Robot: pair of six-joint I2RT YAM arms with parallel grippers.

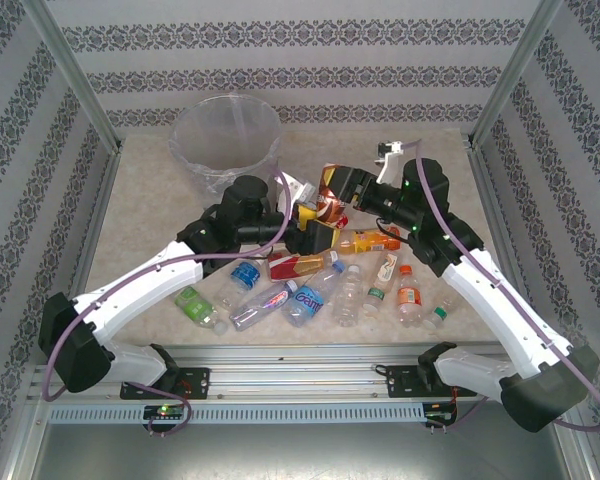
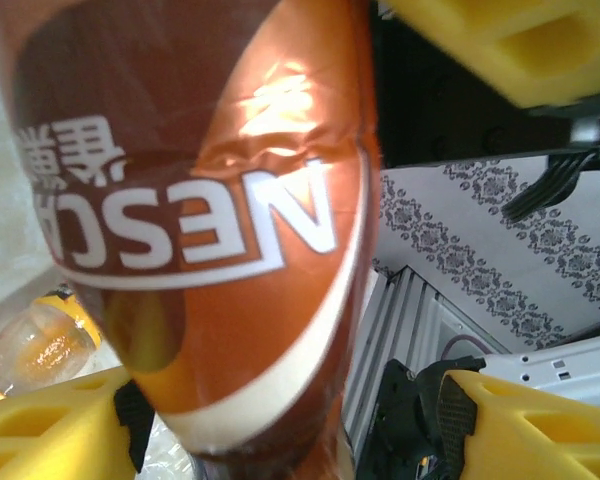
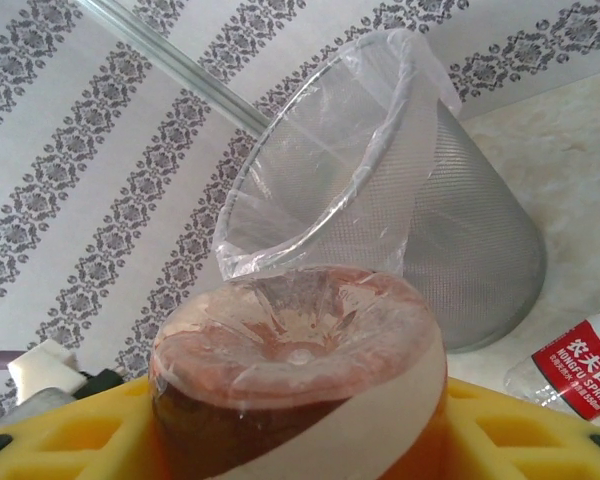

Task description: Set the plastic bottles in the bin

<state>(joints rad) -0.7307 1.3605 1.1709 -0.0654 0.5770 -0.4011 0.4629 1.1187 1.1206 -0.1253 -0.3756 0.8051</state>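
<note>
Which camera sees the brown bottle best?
The left wrist view. The brown bottle is huge there, and you can read the white letters on its label, though they are upside down. The right wrist view shows its round end between yellow fingers. In the top view it is small and tilted.

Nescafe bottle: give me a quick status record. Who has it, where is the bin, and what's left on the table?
held item: brown Nescafe bottle, lifted off the table
right gripper: shut on the brown Nescafe bottle
left gripper: open, fingers either side of the same bottle, one finger apart from it
bin: upright, bag-lined, beyond the bottle, not under it
loose bottles: lying in a row near the arm bases
</note>
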